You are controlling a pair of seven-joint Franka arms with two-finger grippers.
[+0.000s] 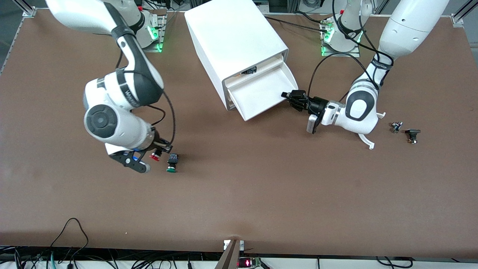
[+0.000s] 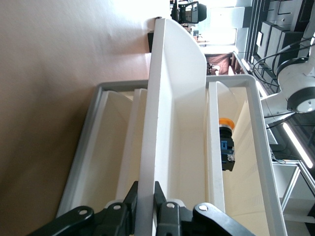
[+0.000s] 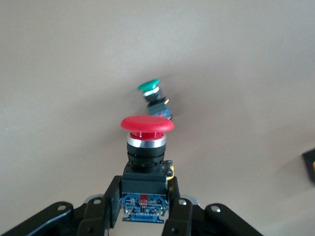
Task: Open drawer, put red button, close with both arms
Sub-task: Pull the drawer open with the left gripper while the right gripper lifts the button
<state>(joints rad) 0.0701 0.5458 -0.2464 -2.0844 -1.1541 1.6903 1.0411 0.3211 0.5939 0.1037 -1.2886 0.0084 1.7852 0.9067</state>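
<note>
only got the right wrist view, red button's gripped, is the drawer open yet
observer: yes, the white plastic drawer stands pulled out of the white box cabinet.
operator: left arm doing what
observer: the left gripper is shut on the drawer's thin wall.
operator: where's mine on the table
observer: the right gripper, shut on the red-capped push-button, hangs over the brown table toward the right arm's end.

A green-capped button [image 1: 172, 164] lies on the brown table [image 1: 261, 194]; two small dark parts [image 1: 405, 130], perhaps switches, lie toward the left arm's end.
</note>
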